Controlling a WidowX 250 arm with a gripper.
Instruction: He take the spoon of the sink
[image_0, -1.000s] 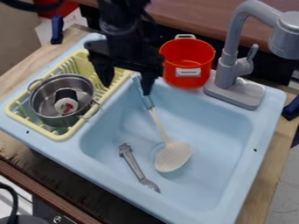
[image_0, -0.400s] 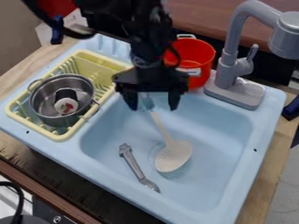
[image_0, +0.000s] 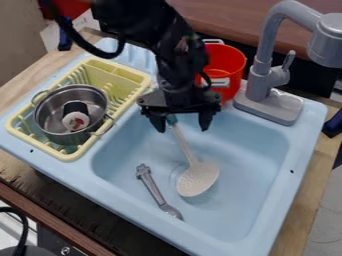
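Over the back part of the light blue sink (image_0: 260, 175) hangs my gripper (image_0: 182, 127), open, with its two fingers spread apart. Beneath and between them runs the handle of a white slotted spoon (image_0: 198, 179), whose round head lies on the sink bottom over the drain. The gripper covers the handle's upper end. A grey metal spoon (image_0: 155, 191) lies in the basin to the left of the slotted one, nearer the front edge, with nothing touching it.
A yellow dish rack (image_0: 125, 76) holding a metal pot (image_0: 48, 114) stands left of the basin. Behind it are a red pot (image_0: 230, 62) and a grey faucet (image_0: 262, 80). Blue clamps flank the sink.
From the back left, my gripper has moved right and toward the front, over the slotted spoon's handle. Both spoons lie as they did before.
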